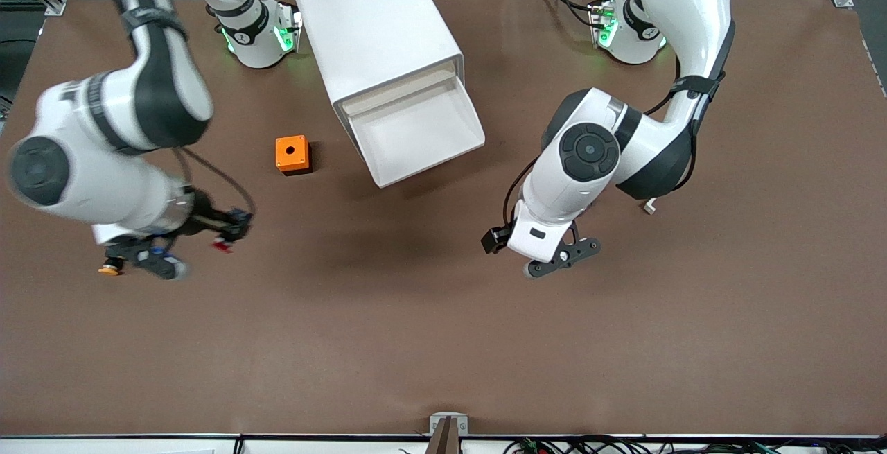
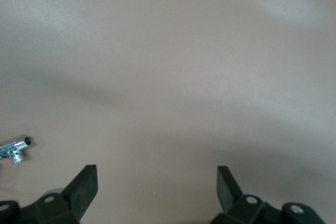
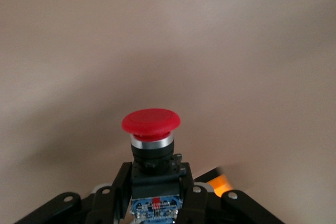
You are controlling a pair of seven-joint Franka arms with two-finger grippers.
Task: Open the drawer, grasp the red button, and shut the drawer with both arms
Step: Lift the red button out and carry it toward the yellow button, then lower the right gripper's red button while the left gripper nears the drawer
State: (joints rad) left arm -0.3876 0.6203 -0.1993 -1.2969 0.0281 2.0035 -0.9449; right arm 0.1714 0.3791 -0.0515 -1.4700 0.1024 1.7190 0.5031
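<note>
A: Where is the red button (image 3: pixel 151 129) right now?

B: Clenched in the right tool (image 1: pixel 223 231). Its fingers (image 3: pixel 119 182) pinch the black-and-blue body, and the red cap sticks out past the tips. The tool hangs over the brown desk (image 1: pixel 443 343) at the right arm's end, at about eight o'clock from the orange box (image 1: pixel 292 154).

A: Is the button touching the desk?

B: No, it is held well above it; from the wrist camera only bare desk shows past the cap.

A: And the drawer (image 1: pixel 419 135)?

B: The top drawer of the white cabinet (image 1: pixel 378 31) is pulled out, and its tray looks bare inside. The cabinet sits mid-desk between the two arm bases, with the drawer pointing toward roughly five o'clock in the front camera.

A: What about the left tool (image 1: pixel 563 258)?

B: Released, its fingers (image 2: pixel 84 187) spread wide with nothing between them. It hovers over the desk at about four o'clock from the drawer, well apart from it.

A: Anything else lying around?

B: A yellow-capped button (image 1: pixel 111 267) sits on the desk just beside the right tool, and a small silver metal piece (image 2: pixel 16 149) lies near the left tool.
</note>
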